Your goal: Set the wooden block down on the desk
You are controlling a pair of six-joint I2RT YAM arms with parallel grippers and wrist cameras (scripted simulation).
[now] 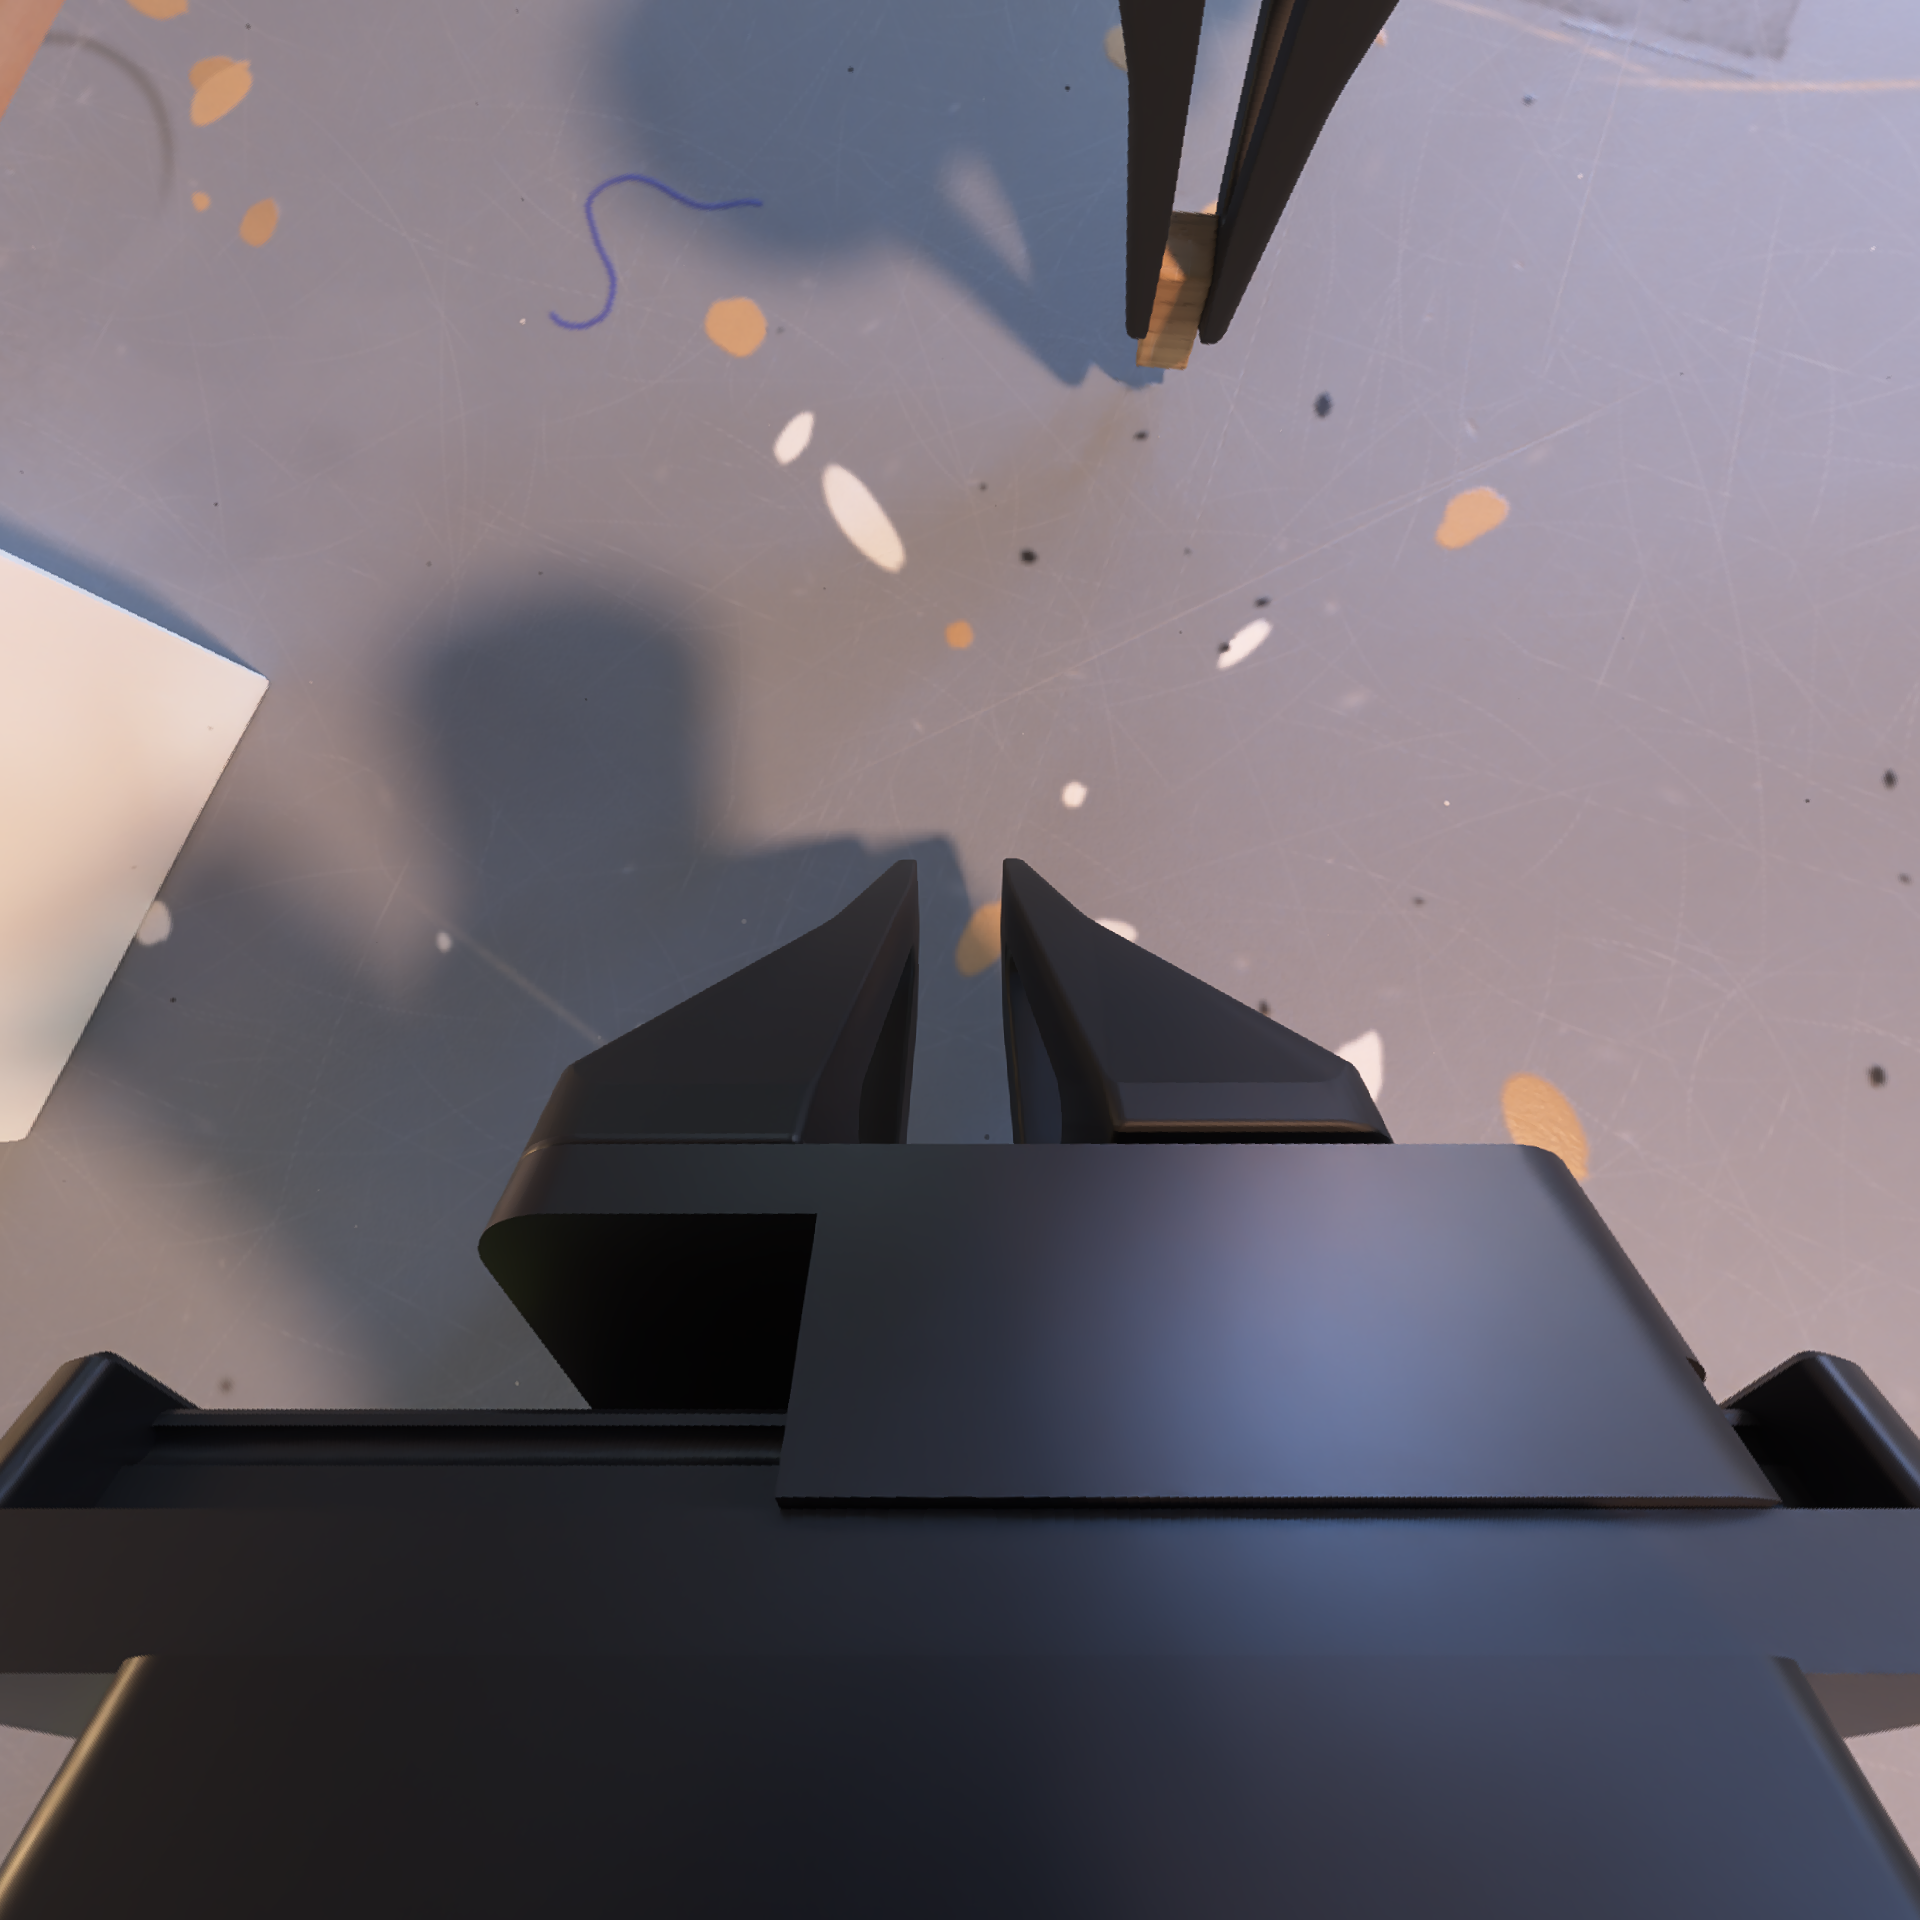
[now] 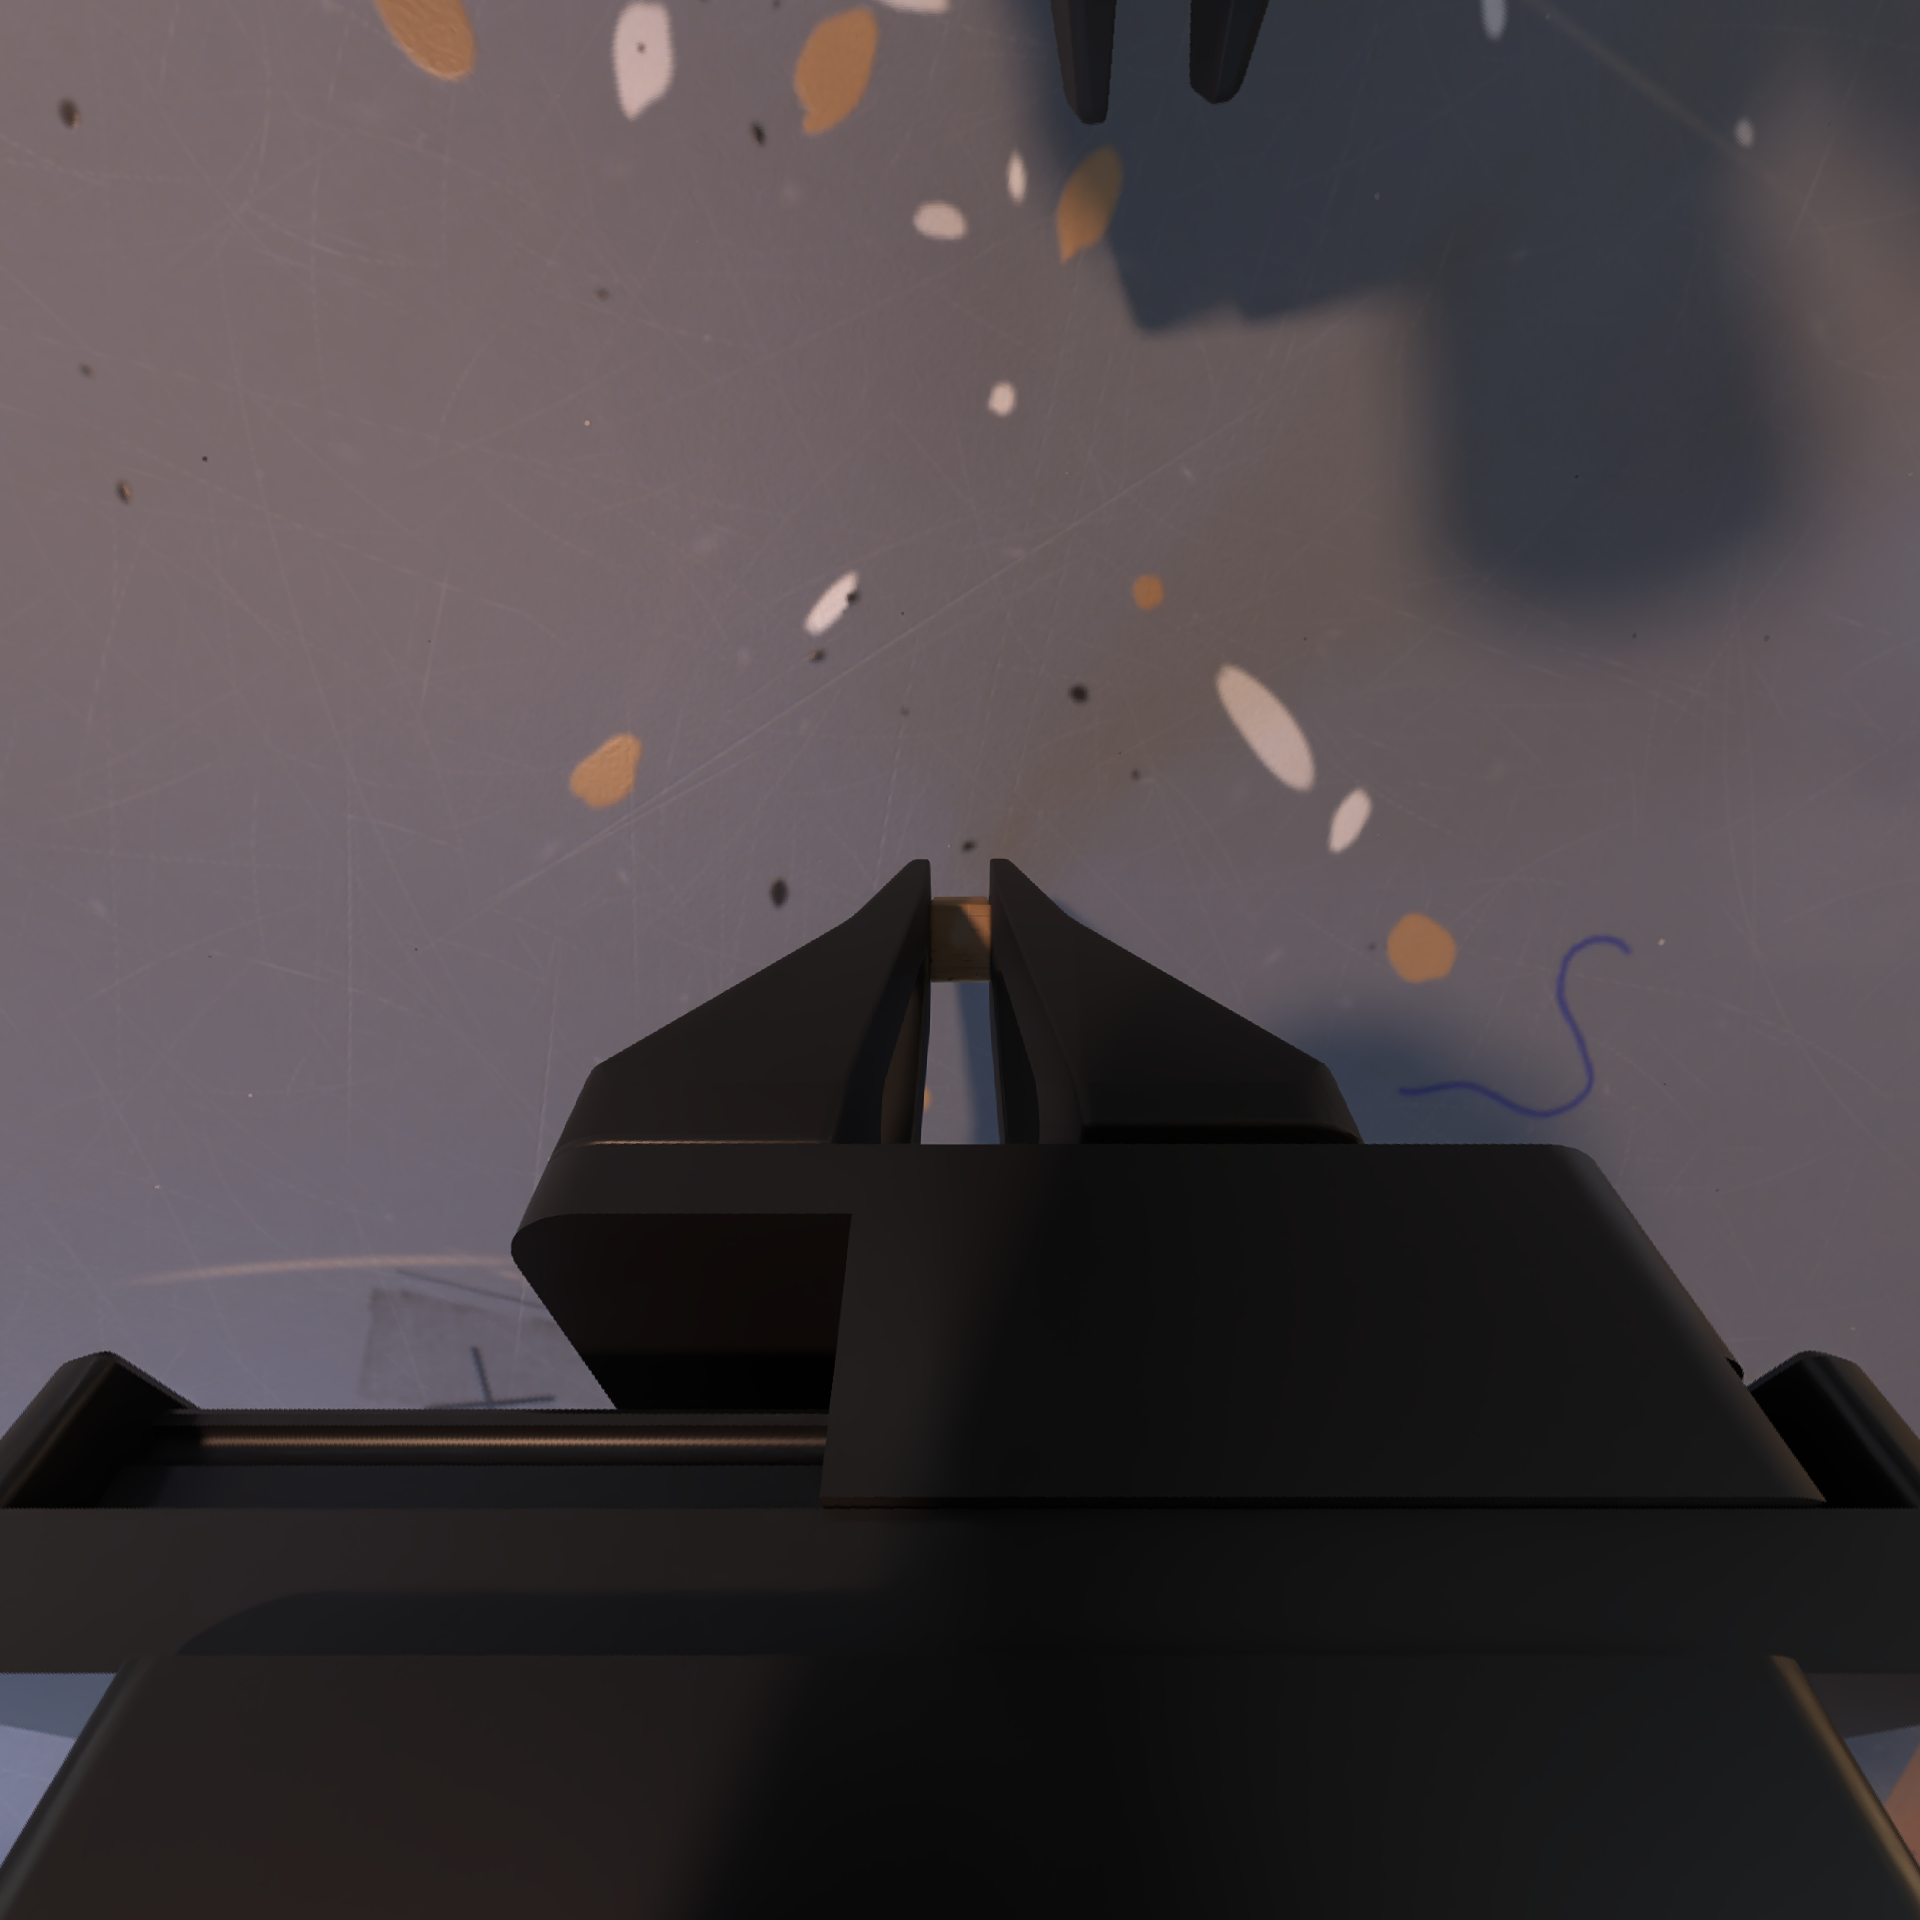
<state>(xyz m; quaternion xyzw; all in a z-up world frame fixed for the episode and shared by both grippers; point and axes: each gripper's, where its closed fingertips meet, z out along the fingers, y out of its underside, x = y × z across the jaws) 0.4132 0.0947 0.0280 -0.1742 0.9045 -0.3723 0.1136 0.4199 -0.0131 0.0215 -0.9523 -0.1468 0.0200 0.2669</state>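
Note:
The wooden block is a small pale wood piece held upright between the fingers of my right gripper at the top of the left wrist view. Its lower end is at or just above the grey speckled desk, where its shadow meets it. In the right wrist view the block sits clamped near the tips of the right gripper. My left gripper is empty, its jaws a narrow gap apart, hovering over the desk away from the block. It also shows at the top of the right wrist view.
A white box stands at the left edge of the left wrist view. A blue squiggle is drawn on the desk. Orange and white flecks are scattered over the surface. A faint pale patch lies behind the right gripper.

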